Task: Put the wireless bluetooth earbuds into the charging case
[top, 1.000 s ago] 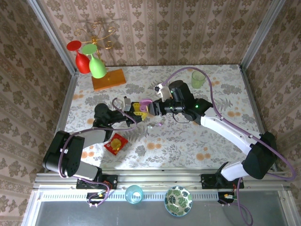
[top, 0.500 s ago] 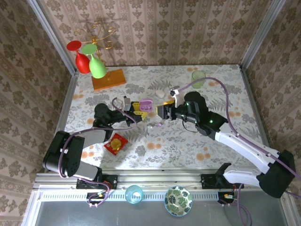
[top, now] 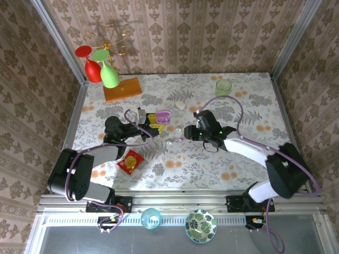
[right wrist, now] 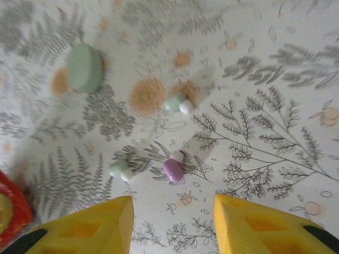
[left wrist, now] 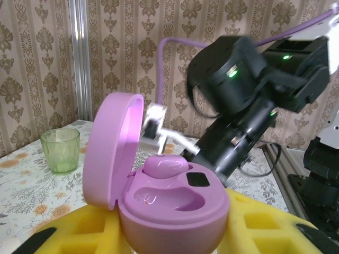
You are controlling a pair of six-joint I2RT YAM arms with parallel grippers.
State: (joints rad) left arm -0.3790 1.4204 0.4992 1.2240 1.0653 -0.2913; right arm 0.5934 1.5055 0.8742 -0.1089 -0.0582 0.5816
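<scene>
Left wrist: left jaws clamp open case [left wrist: 175, 211] holding one earbud [left wrist: 165, 165]; right jaws apart.

Top external camera high at near edge, looked down over the table [top: 185, 169], left wrist camera close behind pink case [left wrist: 169, 206], faced level toward right arm [left wrist: 238, 90], right wrist camera near, faced down on earbuds [right wrist: 173, 169], both patches lay within top view.

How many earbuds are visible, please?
4. Loose on the table: purple earbud, near green earbud, far green earbud. A fourth earbud sits in the open purple case. Others may be hidden.
</scene>
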